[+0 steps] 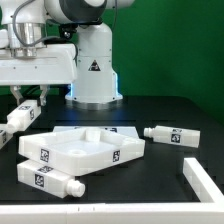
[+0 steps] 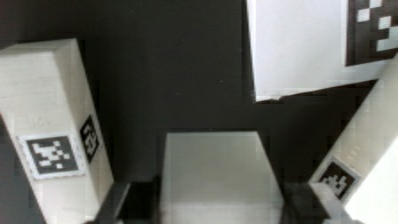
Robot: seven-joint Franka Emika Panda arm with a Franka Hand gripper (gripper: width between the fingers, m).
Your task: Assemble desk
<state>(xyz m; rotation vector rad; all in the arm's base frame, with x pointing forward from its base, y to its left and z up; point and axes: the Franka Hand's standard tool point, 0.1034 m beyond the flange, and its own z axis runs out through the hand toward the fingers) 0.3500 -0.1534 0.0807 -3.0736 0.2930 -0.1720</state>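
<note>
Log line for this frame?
end effector low at a leg, gripping it | desk panel lying flat | other legs loose

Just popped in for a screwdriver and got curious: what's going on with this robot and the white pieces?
A desk is being assembled, at an early stage. The arm's claw is low at the exterior view's left, gripping a white rectangular block leg. The white square rimmed panel lies flat in the middle, no leg fitted. Three more legs lie loose beside it.
</note>
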